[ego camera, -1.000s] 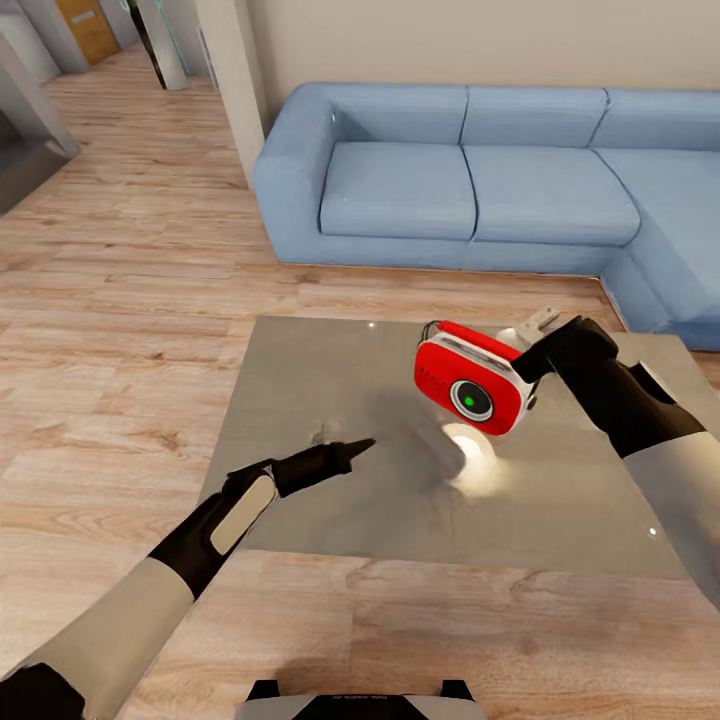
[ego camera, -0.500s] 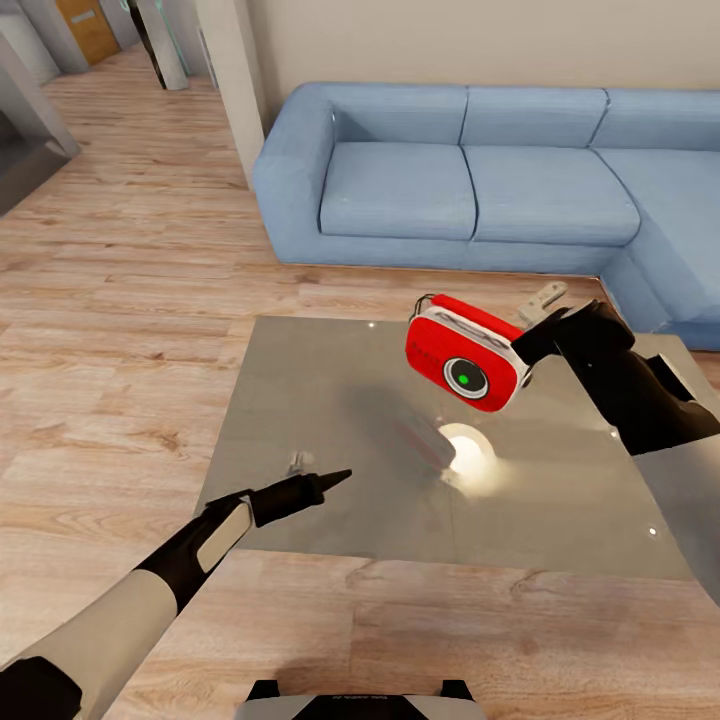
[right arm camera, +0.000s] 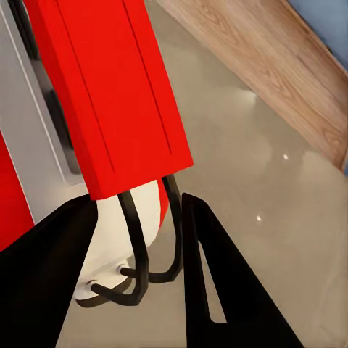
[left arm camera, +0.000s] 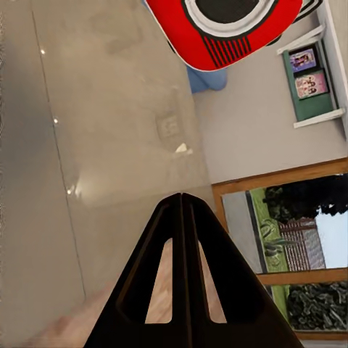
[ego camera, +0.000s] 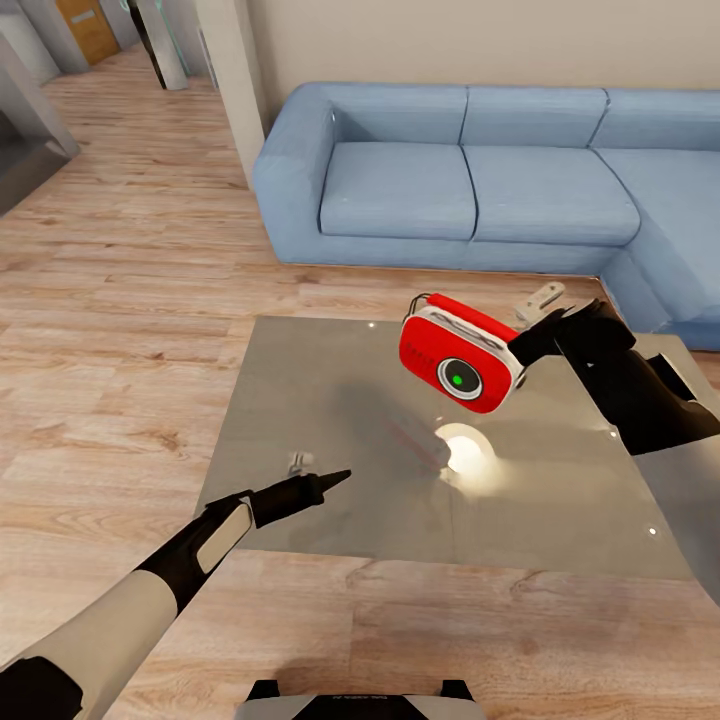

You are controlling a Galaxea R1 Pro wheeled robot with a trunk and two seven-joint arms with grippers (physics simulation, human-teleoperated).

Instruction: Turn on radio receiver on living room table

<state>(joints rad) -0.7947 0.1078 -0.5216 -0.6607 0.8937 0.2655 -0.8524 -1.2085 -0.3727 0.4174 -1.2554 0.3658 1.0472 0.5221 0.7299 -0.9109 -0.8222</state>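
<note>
Above the table (ego camera: 330, 400), the right claw (ego camera: 525, 345) grips the tilted radio receiver (ego camera: 455, 355) by its end.

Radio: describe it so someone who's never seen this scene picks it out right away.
Start at the blue sofa, then drop to the glossy grey table in front of it. The radio hangs above the table's far middle part, tilted, gripped at its side by the right gripper. It is a small red rounded box with white trim, a thin top handle and a round dark dial with a green light.
</note>
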